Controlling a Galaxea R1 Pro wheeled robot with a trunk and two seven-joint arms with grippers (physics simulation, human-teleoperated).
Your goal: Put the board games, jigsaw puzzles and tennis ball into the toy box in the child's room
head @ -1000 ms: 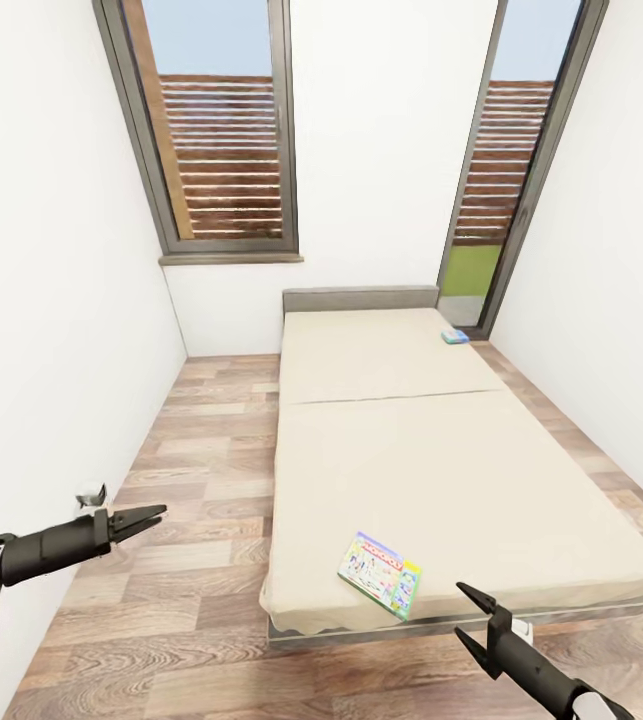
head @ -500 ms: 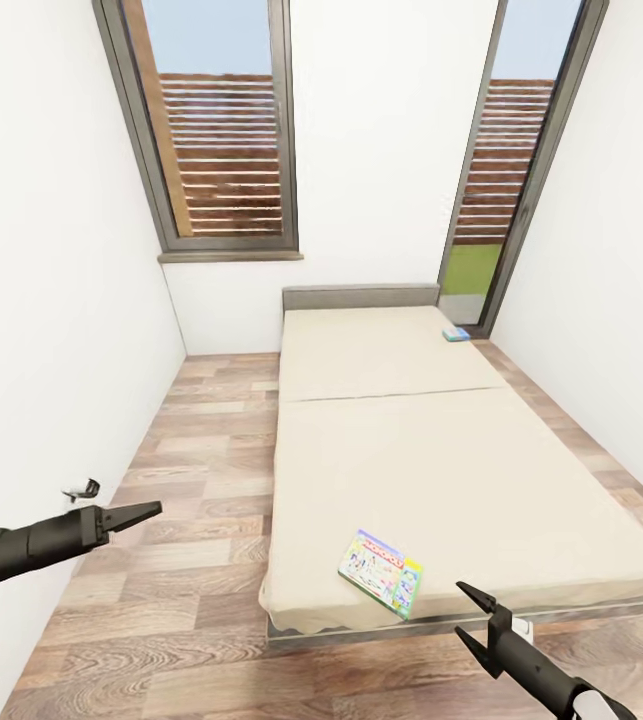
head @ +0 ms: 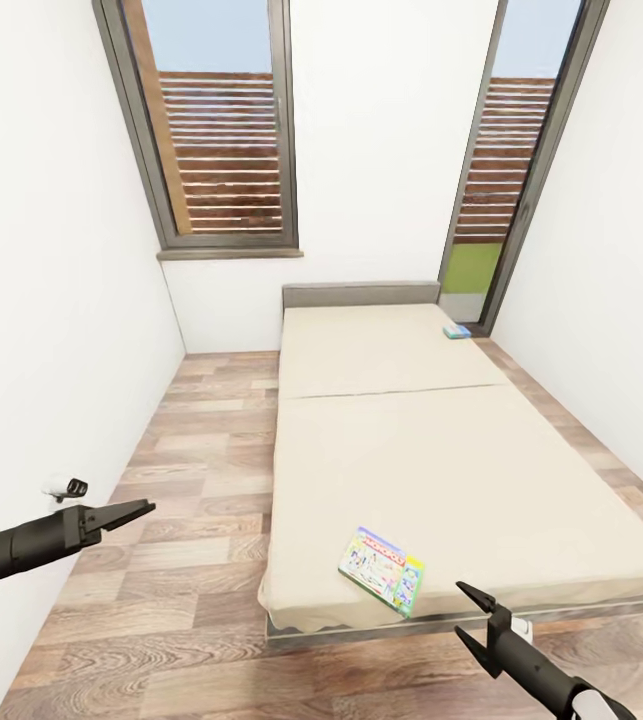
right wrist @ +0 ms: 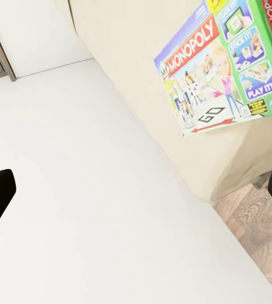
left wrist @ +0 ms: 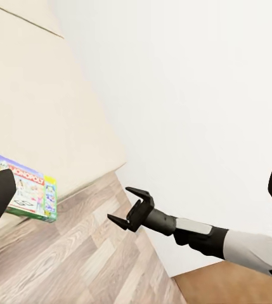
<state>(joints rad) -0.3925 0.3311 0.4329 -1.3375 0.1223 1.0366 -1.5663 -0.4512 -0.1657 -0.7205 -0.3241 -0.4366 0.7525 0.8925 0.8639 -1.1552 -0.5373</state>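
Observation:
A colourful Monopoly board game (head: 381, 570) lies flat on the bed (head: 441, 450) near its foot edge; it also shows in the left wrist view (left wrist: 25, 190) and the right wrist view (right wrist: 227, 63). A second, small blue board game (head: 455, 331) rests far off at the bed's head end, by the right window. My right gripper (head: 469, 616) hangs open just below and right of the Monopoly box, off the bed's foot, holding nothing. My left gripper (head: 144, 508) is open and empty over the floor near the left wall. The toy box, table, puzzles and tennis ball are out of view.
The bed takes up the room's right half, with a strip of wood floor (head: 201, 480) between it and the white left wall (head: 51, 330). Two tall windows (head: 223, 130) stand in the far wall.
My left arm has drawn back to the left and turned at the wrist. The camera has tilted slightly. The right arm and both games have stayed put.

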